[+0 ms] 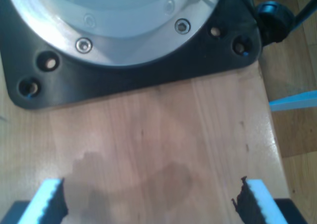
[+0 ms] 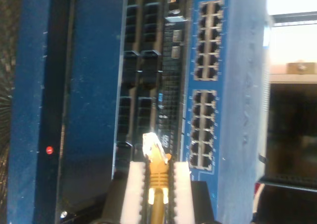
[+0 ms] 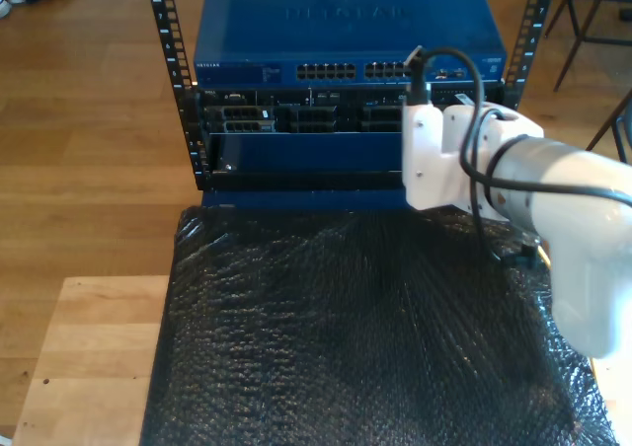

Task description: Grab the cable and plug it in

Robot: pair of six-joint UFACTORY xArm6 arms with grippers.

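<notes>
**Yellow cable plug held at the switch face**

White padded fingers [image 2: 134,187] of my second gripper [image 2: 157,184] pinch the yellow cable [image 2: 158,177], its clear plug [image 2: 151,145] just short of the blue network switch [image 2: 233,85] and its port rows [image 2: 205,40]. My first gripper [image 1: 151,201] is spread wide over bare wooden table [image 1: 163,135], near a black arm base plate [image 1: 133,75].

A yellow cable [image 2: 158,184] ends in a small clear plug [image 2: 151,145] with a yellow boot behind it. The cable runs straight between two white pads, which press against its sides just behind the boot. The plug tip points toward the face of a blue switch [image 2: 233,85], near the lower block of ports [image 2: 202,130] but not inside any socket.
</notes>
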